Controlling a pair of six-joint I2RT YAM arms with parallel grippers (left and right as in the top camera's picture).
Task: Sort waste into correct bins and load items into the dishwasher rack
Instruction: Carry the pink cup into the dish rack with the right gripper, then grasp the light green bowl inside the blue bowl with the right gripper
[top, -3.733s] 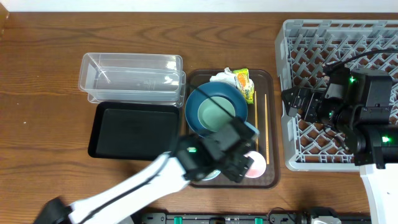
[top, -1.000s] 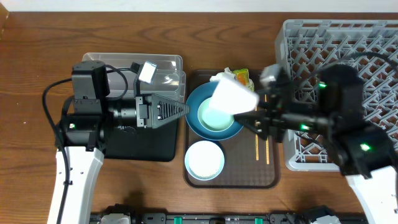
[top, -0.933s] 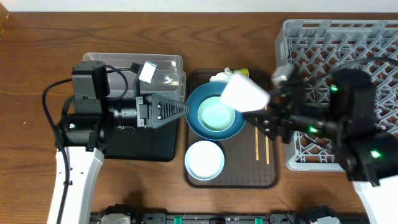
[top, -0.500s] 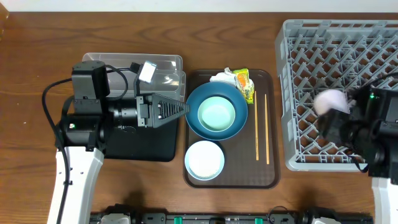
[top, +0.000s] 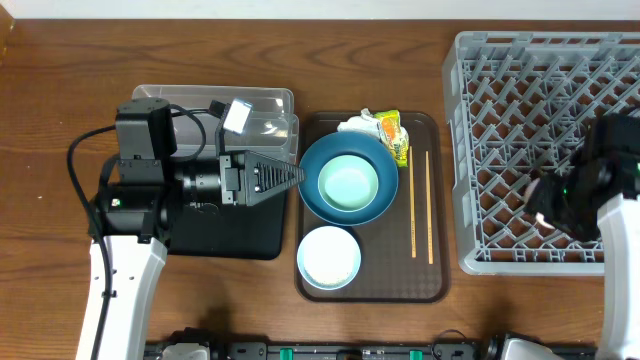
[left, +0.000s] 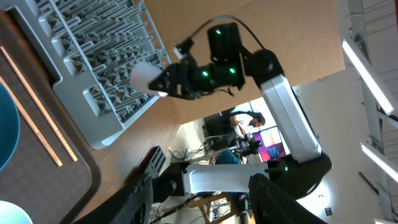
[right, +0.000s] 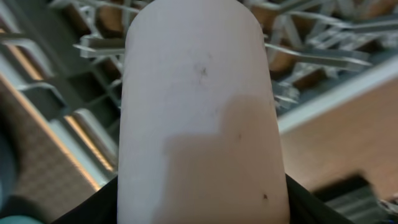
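Right wrist view shows the small pink cup pinched between the fingers of the right gripper: light, rigid, likely slippery, so a firm squeeze across its middle suits.

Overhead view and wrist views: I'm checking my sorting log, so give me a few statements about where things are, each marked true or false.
The mint-green bowl sits inside the dark-blue bowl. True.
The right hand holds the pink cup above the dishwasher rack. True.
The white bowl stands in the dishwasher rack. False: it is on the brown tray.
The chopsticks lie in the black tray. False: they lie on the brown tray, right of the bowls.
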